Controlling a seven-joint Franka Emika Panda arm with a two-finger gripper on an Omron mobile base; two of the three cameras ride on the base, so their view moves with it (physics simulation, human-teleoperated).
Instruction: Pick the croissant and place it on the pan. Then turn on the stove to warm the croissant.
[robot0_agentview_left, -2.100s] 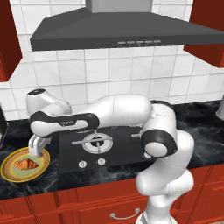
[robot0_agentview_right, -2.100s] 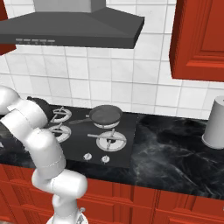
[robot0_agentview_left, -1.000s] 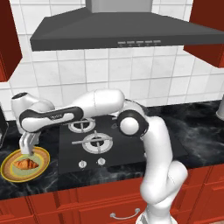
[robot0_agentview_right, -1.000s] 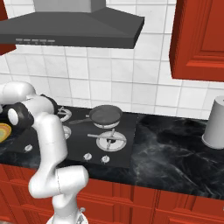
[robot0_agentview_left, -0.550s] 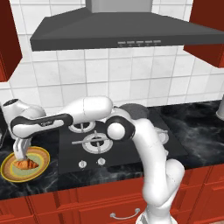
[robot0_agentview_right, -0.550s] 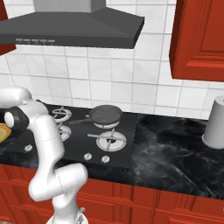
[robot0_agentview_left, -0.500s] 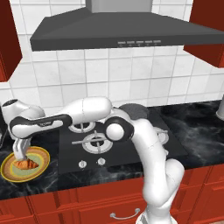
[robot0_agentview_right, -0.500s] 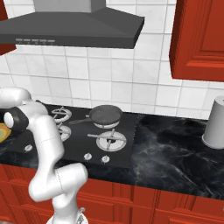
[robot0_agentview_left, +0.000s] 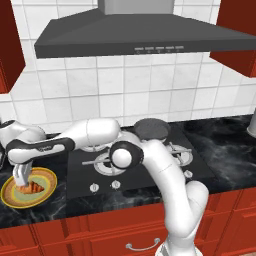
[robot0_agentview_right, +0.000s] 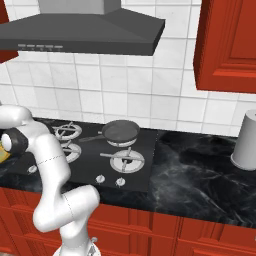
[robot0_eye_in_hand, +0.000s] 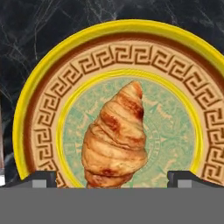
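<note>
Gripper (robot0_eye_in_hand: 112, 177) jaws wide, straddling the croissant (robot0_eye_in_hand: 116, 139) at the centre of the yellow-rimmed plate (robot0_eye_in_hand: 39, 113), left of the stove (robot0_agentview_left: 140, 165). Risk: closing off-centre could tip the pastry or crush it.

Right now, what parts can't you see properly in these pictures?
- The croissant: in the hand view its lower end is hidden behind the gripper's grey body.
- The plate: in the right base view nearly all of it is outside the picture, past the left edge.
- The stove knobs: too small in the left base view to read their setting.
- The end effector: in the left base view, whether it touches the croissant is unclear.
</note>
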